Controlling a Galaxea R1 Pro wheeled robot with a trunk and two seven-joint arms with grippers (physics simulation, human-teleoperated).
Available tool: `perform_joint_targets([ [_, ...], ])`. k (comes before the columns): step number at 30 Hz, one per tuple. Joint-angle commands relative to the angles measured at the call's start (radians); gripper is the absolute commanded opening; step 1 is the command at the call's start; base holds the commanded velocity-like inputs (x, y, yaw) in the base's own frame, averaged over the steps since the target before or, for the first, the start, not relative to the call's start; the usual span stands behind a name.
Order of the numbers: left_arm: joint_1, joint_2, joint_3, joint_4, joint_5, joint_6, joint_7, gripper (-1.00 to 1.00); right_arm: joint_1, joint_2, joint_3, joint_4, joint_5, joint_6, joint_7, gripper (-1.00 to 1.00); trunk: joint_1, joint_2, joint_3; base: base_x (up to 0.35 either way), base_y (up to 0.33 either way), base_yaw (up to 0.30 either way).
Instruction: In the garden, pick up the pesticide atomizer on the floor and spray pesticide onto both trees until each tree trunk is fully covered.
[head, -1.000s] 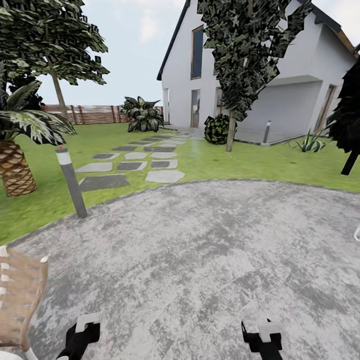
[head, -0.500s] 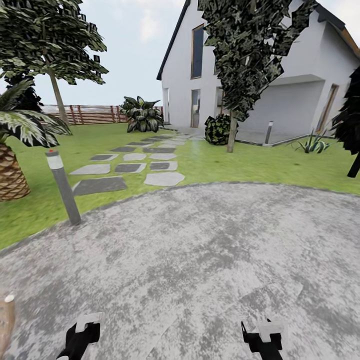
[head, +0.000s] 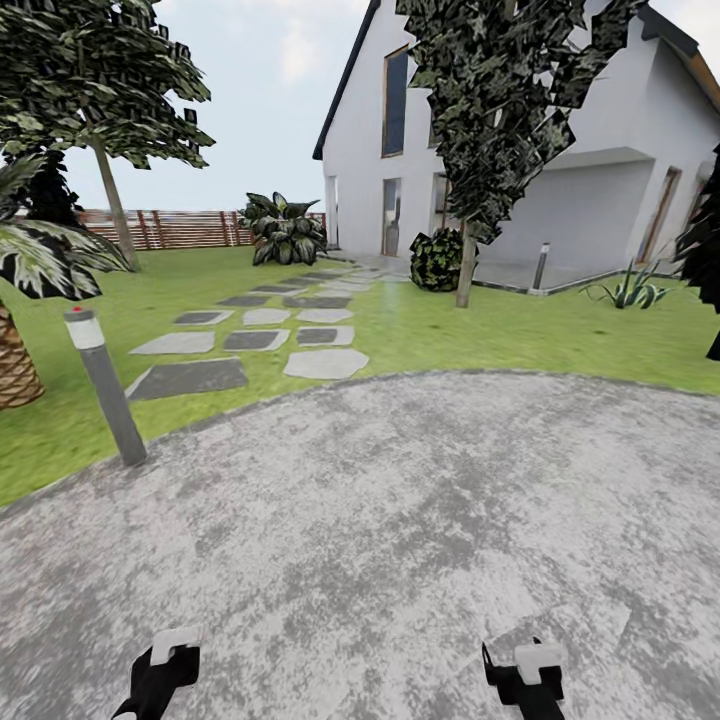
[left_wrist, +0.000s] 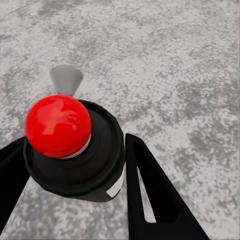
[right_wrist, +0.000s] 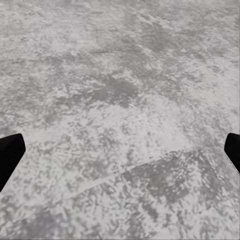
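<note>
Underfoot we have a mottled grey stone patio (head: 420, 520), its curved edge meeting the garden (head: 520, 335) lawn ahead. Grey stepping stones (head: 250, 335) run from that edge toward a white house (head: 600, 170), and a reddish-brown slat fence (head: 185, 228) closes the far side of the grass. One of the trees stands left of the stones, its pale trunk (head: 111, 205) near the fence; the second tree's trunk (head: 465, 262) rises right of the path, close to the house. A grey bollard lamp (head: 103, 388) stands on the patio just inside its left edge, with a palm (head: 18, 300) further left.

Our left gripper (left_wrist: 75, 170) pinches the pesticide atomizer (left_wrist: 75, 150), a black can with a red button, one finger (left_wrist: 150, 195) on each side, held above the patio. Our right gripper (right_wrist: 120, 150) is spread wide and holds nothing, its fingertips (right_wrist: 9, 152) apart over bare stone. In the head view both grippers sit low over the patio's near edge.

Compared with a second ago, the whole view has swung: the wicker chair at the near left has gone, and the lamp and palm sit further left.
</note>
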Motion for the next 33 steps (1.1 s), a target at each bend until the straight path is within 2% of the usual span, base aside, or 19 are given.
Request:
perform_joint_targets([
  [1,-0.001,0.001,0.002,0.001,0.002,-0.003,-0.001,-1.00,0.000,0.000,0.005,0.001,0.009,0.000,-0.011,1.00,0.000,0.000,-0.001,0.337,-0.094,0.000],
  [9,0.001,0.003,0.015,0.001,0.000,-0.004,0.000,-1.00,0.000,-0.001,0.005,0.001,0.011,-0.003,-0.013,1.00,0.000,0.000,-0.001,0.337,-0.095,0.000],
  [14,0.037,-0.002,0.016,-0.015,0.003,-0.007,-0.003,-1.00,0.000,-0.001,0.004,0.002,0.011,-0.003,-0.014,1.00,0.000,0.000,-0.001,0.337,-0.095,0.000],
  [24,0.046,0.000,0.018,-0.004,0.001,-0.007,-0.002,-1.00,0.000,-0.001,0.005,0.002,0.010,-0.002,-0.016,1.00,0.000,0.000,-0.001,0.337,-0.095,0.003],
  [33,0.047,0.000,0.016,-0.002,0.003,-0.007,-0.002,-1.00,0.000,-0.001,0.003,0.002,0.009,-0.002,-0.016,1.00,0.000,0.000,-0.001,0.337,-0.095,0.208],
])
